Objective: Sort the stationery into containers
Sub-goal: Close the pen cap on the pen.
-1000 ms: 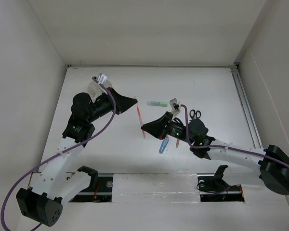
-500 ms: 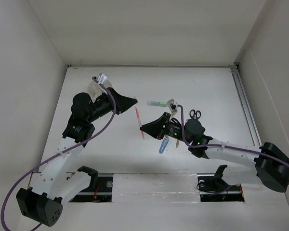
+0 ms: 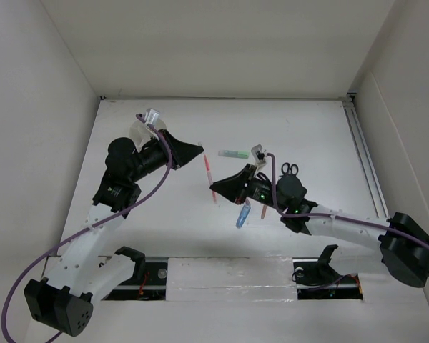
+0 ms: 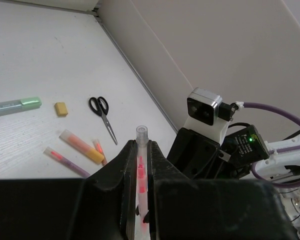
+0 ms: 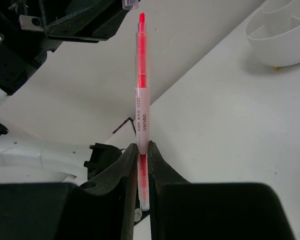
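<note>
My right gripper [image 3: 214, 190] is shut on a red highlighter pen [image 5: 142, 75] and holds it above the table, bare tip toward my left gripper [image 3: 197, 150]. The pen also shows in the top view [image 3: 208, 171]. My left gripper [image 4: 140, 146] is shut on a clear pen cap [image 4: 141, 133], and red shows through the cap. In the right wrist view the cap [image 5: 131, 4] sits just off the pen tip. The round white divided tub [image 5: 285, 37] stands on the table. It is partly hidden in the top view.
On the table lie a pale green bar [image 3: 234, 153], black-handled scissors [image 3: 289, 169] and a blue marker [image 3: 242, 214]. The left wrist view shows the green bar [image 4: 15, 106], a tan block [image 4: 61, 109], the scissors [image 4: 102, 112], an orange pen [image 4: 81, 146] and a pink pen [image 4: 65, 161].
My right gripper has shifted slightly left and then back right with the red pen in it. The left arm has not moved.
</note>
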